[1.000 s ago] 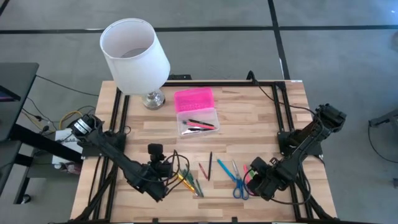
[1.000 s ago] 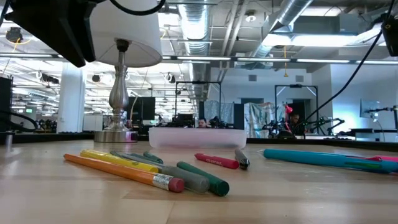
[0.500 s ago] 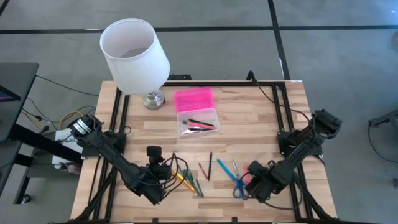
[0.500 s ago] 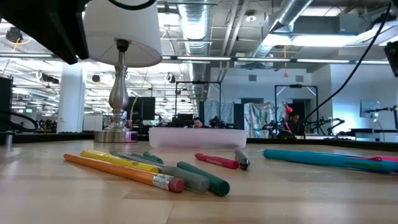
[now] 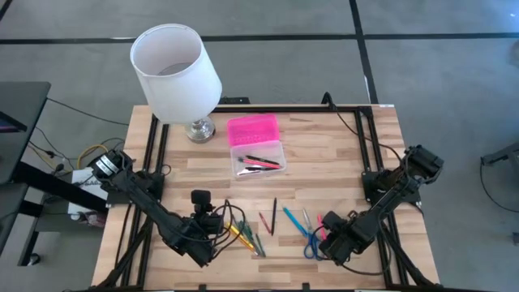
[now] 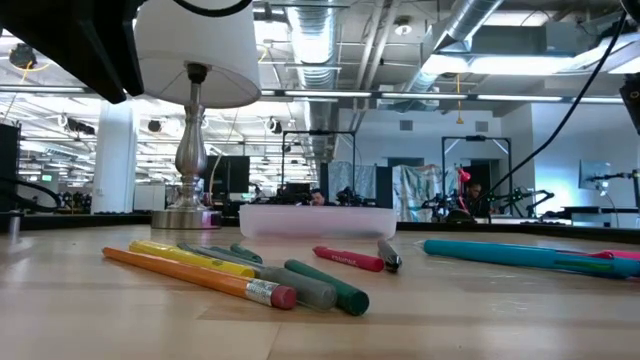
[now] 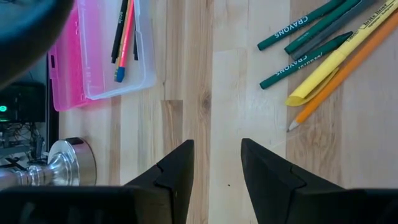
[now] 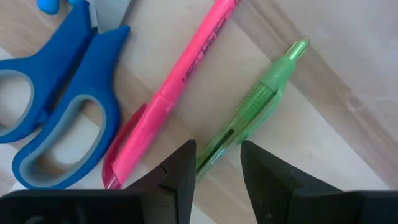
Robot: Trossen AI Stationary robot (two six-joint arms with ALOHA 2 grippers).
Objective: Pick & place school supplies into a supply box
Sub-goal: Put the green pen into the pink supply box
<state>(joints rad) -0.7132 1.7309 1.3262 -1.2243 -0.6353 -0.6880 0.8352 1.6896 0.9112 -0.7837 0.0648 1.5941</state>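
Between right jaws: green pen [image 8: 252,115] lying diagonal, clicker outward.

table top [image 5: 324,154]: pale wood, butcher-block strips, smooth satin finish
supply box [image 5: 258,156]: clear glossy plastic base, translucent pink plastic lid
lamp base [image 6: 186,212]: polished metal, mirror-bright
lampshade [image 5: 174,73]: white, matt, cloth or paper, cannot tell which
scissors [image 8: 56,118]: glossy blue plastic handles, grey matt lining inside the loops
green pen [image 8: 255,112]: translucent shiny plastic
pink highlighter [image 8: 174,93]: smooth plastic, slight sheen
pencil [image 6: 195,273]: orange painted wood, ridged metal ferrule, dull pink rubber tip
crayons [image 7: 305,37]: matt green paper wrappers
gripper fingers [image 7: 174,177]: dark matt plastic
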